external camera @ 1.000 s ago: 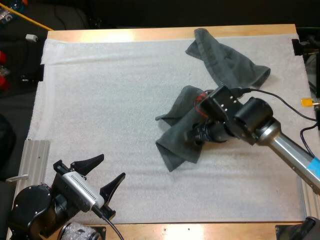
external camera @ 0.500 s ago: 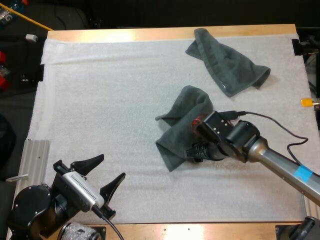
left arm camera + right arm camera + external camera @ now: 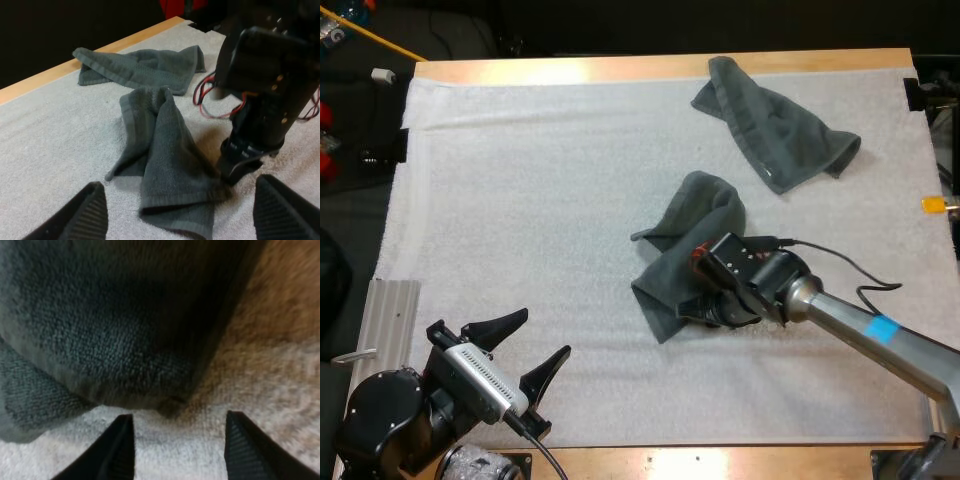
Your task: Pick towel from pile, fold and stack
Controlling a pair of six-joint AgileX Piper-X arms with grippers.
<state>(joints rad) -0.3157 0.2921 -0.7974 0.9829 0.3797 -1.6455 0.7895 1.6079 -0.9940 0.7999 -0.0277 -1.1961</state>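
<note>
The right jaws are set spread at the crumpled towel (image 3: 685, 250) for a pinch, the left jaws parked parted at the worktop's (image 3: 620, 68) near-left corner.

The mat (image 3: 520, 200) on the tabletop (image 3: 620, 68) lies bare from nine o'clock to centre, free passage. The crumpled towel (image 3: 688, 232) and the right jaws, spread at its edge, block the four-o'clock side. A second towel (image 3: 775, 130) sits at one o'clock, seemingly with a clear lane between.
</note>
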